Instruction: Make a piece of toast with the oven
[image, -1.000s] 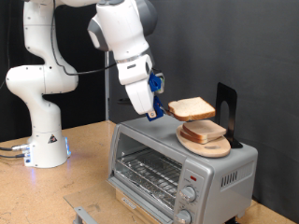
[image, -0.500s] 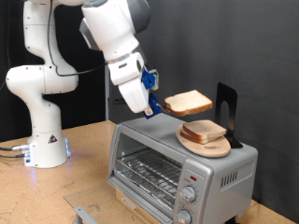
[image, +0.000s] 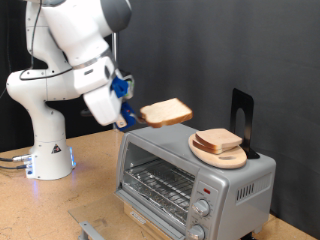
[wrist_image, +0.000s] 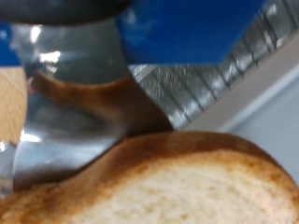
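Note:
My gripper (image: 131, 116), with its blue fingers, is shut on a metal spatula that carries the piece of toast (image: 166, 113), a pale slice with a tan crust. The slice hangs roughly level in the air above the top left part of the oven (image: 230, 182), as the exterior view shows it. The silver oven has its wire rack (image: 156, 186) exposed, and two knobs (image: 200, 209) sit on its front. In the wrist view the piece of toast (wrist_image: 177, 183) fills the lower part, the spatula's shiny neck (wrist_image: 73, 107) is beside it, and the rack (wrist_image: 210, 82) lies beyond.
A round wooden plate (image: 222, 156) with a pile of other slices (image: 218, 140) rests on the oven's top, next to a black stand (image: 242, 115). The arm's white base (image: 47, 150) stands on the wooden table at the exterior view's left. A grey part (image: 92, 231) lies at the bottom edge.
The arm swung toward the exterior view's left and slightly up, carrying the slice away from above the plate to over the oven's left end. The plate's pile stayed put.

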